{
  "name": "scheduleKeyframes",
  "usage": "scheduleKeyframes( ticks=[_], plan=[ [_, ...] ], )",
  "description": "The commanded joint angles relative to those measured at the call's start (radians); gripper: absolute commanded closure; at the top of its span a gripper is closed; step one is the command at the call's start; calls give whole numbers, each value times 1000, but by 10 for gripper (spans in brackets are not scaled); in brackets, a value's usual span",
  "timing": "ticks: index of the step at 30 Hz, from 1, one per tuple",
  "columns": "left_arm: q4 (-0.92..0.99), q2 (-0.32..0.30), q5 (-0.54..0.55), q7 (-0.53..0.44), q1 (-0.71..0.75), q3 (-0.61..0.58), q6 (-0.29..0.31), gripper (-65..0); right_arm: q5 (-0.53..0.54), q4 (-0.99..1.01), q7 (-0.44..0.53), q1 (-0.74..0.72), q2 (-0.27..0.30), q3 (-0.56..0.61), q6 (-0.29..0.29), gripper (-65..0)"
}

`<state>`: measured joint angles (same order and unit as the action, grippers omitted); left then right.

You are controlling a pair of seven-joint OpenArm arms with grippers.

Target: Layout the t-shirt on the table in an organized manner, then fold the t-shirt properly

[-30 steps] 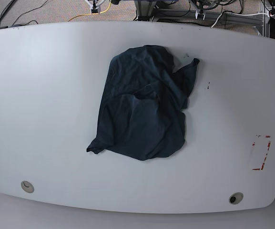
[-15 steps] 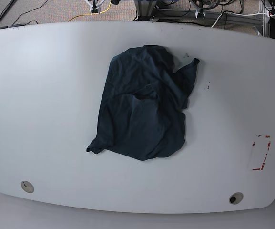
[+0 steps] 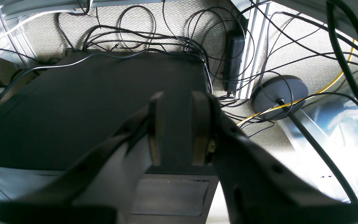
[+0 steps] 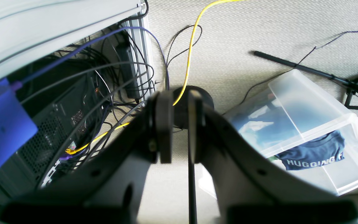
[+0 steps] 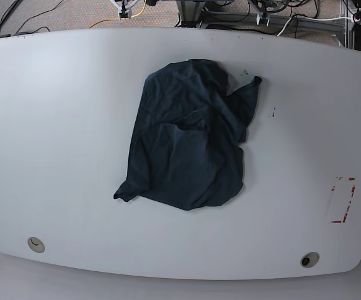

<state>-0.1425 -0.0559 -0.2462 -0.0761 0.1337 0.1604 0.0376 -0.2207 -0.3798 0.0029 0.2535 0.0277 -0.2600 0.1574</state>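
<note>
Lying crumpled just past the table's [image 5: 55,125] centre toward twelve o'clock, the t-shirt [image 5: 186,144] awaits spreading, while left gripper [image 3: 176,130] and right gripper [image 4: 177,127], narrowly parted and empty, hang parked off-table.

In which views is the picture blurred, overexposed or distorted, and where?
Base view: sharp, evenly lit, the large white table bows at its edges from lens distortion. Left wrist view: the near jaws are dark and out of focus, with white glare at lower right. Right wrist view: blurred jaws, the clear plastic box sharp.
</note>
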Motion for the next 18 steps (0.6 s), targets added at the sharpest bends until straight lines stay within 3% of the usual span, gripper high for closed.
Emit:
scheduleKeyframes(
  ticks=[1,18],
  plan=[
    [-5,-3,3,-1,6,-2,-1,-122,7,-5,2,8,3,0,3,-83],
    [-3,-3,-1,2,7,-2,-2,-125,8,-12,3,6,5,-1,3,-87]
  ],
)
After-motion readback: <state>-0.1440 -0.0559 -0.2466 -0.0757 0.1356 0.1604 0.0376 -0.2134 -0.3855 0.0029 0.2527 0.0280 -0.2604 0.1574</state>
